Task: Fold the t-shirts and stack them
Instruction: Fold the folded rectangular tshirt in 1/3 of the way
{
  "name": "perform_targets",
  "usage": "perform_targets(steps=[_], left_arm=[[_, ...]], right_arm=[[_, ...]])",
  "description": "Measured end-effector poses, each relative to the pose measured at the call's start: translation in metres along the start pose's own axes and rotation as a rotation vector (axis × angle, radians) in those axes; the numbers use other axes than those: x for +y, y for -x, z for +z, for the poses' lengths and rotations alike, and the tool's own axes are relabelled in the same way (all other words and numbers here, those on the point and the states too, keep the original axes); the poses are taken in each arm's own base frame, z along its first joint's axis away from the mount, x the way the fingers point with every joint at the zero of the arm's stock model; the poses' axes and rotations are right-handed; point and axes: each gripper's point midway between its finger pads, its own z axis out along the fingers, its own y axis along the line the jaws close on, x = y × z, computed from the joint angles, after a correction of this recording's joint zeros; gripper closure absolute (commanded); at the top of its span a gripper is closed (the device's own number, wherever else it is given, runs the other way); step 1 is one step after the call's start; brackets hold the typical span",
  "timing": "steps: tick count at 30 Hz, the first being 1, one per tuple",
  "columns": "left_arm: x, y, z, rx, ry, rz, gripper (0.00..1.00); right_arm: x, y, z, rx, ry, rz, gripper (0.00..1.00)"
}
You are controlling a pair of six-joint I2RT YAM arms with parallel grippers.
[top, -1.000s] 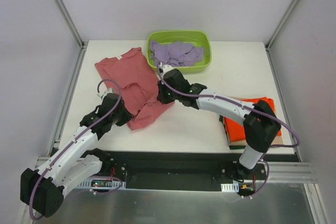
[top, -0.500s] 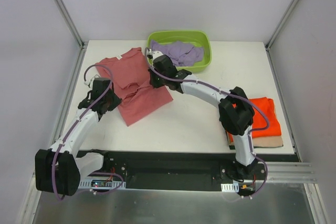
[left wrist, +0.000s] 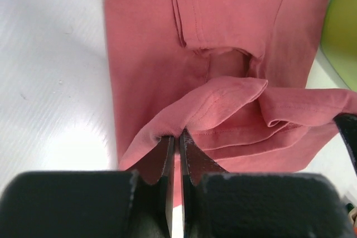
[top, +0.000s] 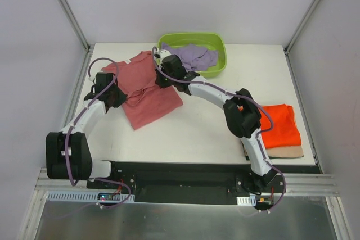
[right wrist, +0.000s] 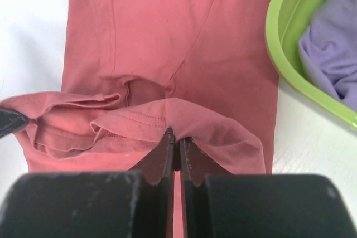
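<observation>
The salmon-red t-shirt [top: 147,89] lies on the table's far left, its near hem lifted and carried back over the body. My left gripper [top: 116,98] is shut on the hem's left corner [left wrist: 167,129]. My right gripper [top: 159,80] is shut on the hem's right part [right wrist: 175,116]. The shirt fills both wrist views [left wrist: 223,37] [right wrist: 167,26]. The lavender t-shirt [top: 194,55] lies crumpled in the tub and shows in the right wrist view [right wrist: 332,54]. The folded orange t-shirt [top: 279,125] rests on the tan one [top: 281,152] at the right.
The lime-green tub [top: 216,70] stands at the back centre, right beside my right gripper; its rim shows in the right wrist view [right wrist: 279,43] and the left wrist view [left wrist: 340,32]. Bare white table [top: 191,133] lies in the middle. Frame posts stand at the back corners.
Both grippers have carried the salmon shirt's near hem away from the arm bases toward the back of the table, folding it over the body. The arms have stretched out further.
</observation>
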Motion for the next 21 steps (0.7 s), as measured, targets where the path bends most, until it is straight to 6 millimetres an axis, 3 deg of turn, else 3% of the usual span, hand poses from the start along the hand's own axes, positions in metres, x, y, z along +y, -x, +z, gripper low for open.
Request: perform_targets(steps=[6,11,13,15,17,18,21], left_arm=[[0.009,-0.004,0.025,0.068,0.039,-0.024,1.0],[0.019,-0.011,0.04,0.108,0.079,-0.042,0.96],[0.021,-0.012,0.042,0.114,0.087,-0.044,0.87],[0.024,-0.01,0.043,0.1,0.104,-0.049,0.6],[0.026,-0.007,0.043,0.082,0.124,-0.055,0.34],[0.027,-0.006,0.043,0.079,0.133,-0.059,0.26],[0.026,-0.002,0.037,0.066,0.142,-0.069,0.16]], right_arm=[[-0.006,0.006,0.02,-0.028,0.006,0.007,0.94],[-0.013,-0.004,0.042,-0.025,-0.002,0.028,0.89],[-0.015,-0.011,0.048,-0.014,-0.006,0.036,0.83],[-0.018,-0.016,0.053,-0.004,-0.009,0.046,0.73],[-0.02,-0.018,0.056,-0.002,-0.012,0.057,0.53],[-0.021,-0.017,0.056,-0.002,-0.011,0.061,0.44],[-0.018,-0.01,0.054,-0.007,0.01,0.06,0.3]])
